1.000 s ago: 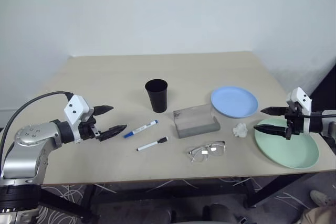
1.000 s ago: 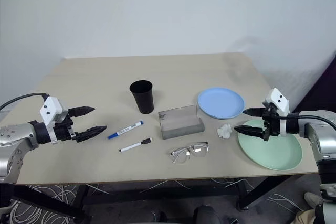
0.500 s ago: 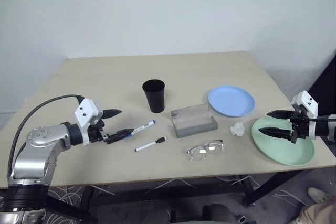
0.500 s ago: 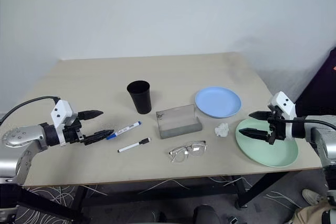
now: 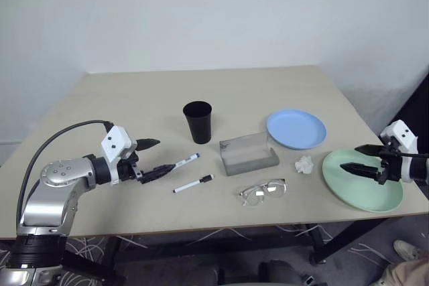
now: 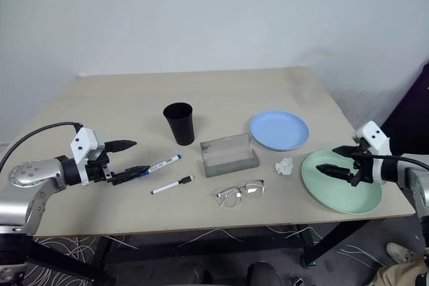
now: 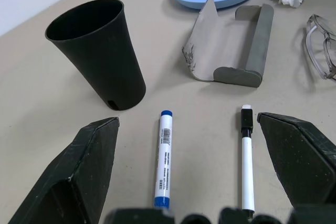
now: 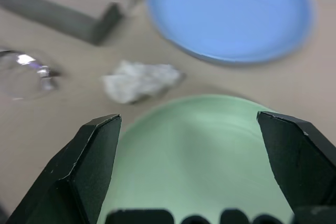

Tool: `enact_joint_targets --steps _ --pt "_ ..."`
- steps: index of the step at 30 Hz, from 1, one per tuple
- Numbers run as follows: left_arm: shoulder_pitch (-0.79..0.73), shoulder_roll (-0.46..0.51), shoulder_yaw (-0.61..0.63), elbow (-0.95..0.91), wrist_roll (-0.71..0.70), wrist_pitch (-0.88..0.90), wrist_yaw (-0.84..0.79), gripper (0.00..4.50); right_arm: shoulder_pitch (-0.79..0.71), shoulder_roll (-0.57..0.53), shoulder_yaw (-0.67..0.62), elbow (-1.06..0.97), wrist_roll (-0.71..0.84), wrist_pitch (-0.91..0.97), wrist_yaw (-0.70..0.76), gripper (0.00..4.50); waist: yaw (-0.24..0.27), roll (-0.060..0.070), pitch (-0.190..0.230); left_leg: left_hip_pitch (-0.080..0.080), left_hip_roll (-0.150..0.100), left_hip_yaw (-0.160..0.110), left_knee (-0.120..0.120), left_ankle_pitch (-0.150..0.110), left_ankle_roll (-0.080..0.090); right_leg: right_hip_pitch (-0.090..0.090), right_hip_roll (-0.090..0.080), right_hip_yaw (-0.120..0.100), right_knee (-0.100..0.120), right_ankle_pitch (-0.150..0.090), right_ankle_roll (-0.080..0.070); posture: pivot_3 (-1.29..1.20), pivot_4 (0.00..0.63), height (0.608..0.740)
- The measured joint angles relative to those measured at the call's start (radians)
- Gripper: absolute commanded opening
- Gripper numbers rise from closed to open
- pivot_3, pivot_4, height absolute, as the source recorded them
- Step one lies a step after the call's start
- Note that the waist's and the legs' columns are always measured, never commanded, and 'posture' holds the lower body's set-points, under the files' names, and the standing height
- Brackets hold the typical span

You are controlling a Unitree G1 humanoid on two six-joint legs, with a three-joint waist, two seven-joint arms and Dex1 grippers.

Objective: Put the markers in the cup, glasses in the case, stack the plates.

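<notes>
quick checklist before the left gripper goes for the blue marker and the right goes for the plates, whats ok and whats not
1. Left gripper open: ok, fingers spread wide.
2. Slim white blue-capped marker between the left fingers: ok, lying flat on the beige table, not yet held.
3. White black-capped marker out of the closing path: not ok, it lies beside the blue one, also between the fingers.
4. Small black tapered plastic cup upright: ok, mouth up.
5. Right gripper open: ok, over the round mint green plate.
6. Round light blue plate free: ok, nothing on it; crumpled white tissue lies between the plates.
</notes>
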Motion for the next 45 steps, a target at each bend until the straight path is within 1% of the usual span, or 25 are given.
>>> enact_joint_targets --steps 7,16,26,34,37,39,45 --pt "0.023 -0.012 -0.001 -0.019 0.000 -0.001 0.008 4.49 -0.017 -0.001 -0.041 0.212 -0.023 -0.004 -0.072 4.50 0.000 0.000 0.000 0.000 0.000 0.000 0.000 0.000 0.000 0.000 0.000 0.001 0.000 0.000 0.000 0.00 0.000 0.732" --pt "0.054 -0.013 0.000 -0.039 -0.001 0.000 0.011 4.49 -0.039 -0.006 -0.084 0.410 -0.032 -0.020 -0.122 4.50 -0.001 0.000 0.000 0.001 0.000 0.001 0.000 0.000 0.000 0.001 0.001 0.001 0.000 0.000 0.000 0.00 0.000 0.732" --pt "0.061 -0.013 0.000 -0.044 -0.001 0.006 0.019 4.49 -0.036 -0.005 -0.104 0.483 -0.031 -0.012 -0.151 4.50 -0.001 0.001 0.000 0.001 0.000 0.002 0.001 0.000 0.000 0.002 0.001 0.001 0.000 0.000 0.000 0.00 0.000 0.732" --pt "0.061 -0.013 0.000 -0.044 -0.001 0.008 0.026 4.49 -0.034 0.009 -0.108 0.488 -0.029 0.034 -0.155 4.50 -0.001 0.001 0.000 0.001 0.000 0.002 0.001 0.000 0.000 0.002 0.001 0.001 0.000 0.000 0.000 0.00 0.000 0.732" --pt "0.061 -0.013 0.000 -0.045 -0.002 0.013 0.027 4.50 -0.031 0.020 -0.108 0.488 -0.028 0.043 -0.155 3.94 -0.001 0.001 0.000 0.001 0.000 0.002 0.001 0.000 0.001 0.002 0.001 0.001 0.000 0.000 0.000 0.00 0.000 0.732" --pt "0.061 -0.013 0.000 -0.049 -0.003 0.017 0.027 4.50 -0.029 0.022 -0.108 0.486 -0.028 0.050 -0.152 3.32 -0.001 0.001 0.000 0.001 0.000 0.002 0.001 0.000 0.001 0.002 0.001 0.002 0.000 0.000 0.000 0.00 0.000 0.732" --pt "0.071 -0.013 0.001 -0.062 -0.011 0.027 0.028 4.50 -0.023 0.036 -0.109 0.483 -0.029 0.060 -0.151 1.14 -0.001 0.001 0.000 0.001 0.000 0.001 0.001 0.000 0.001 0.002 0.001 0.002 0.000 0.000 0.000 0.00 0.000 0.732"
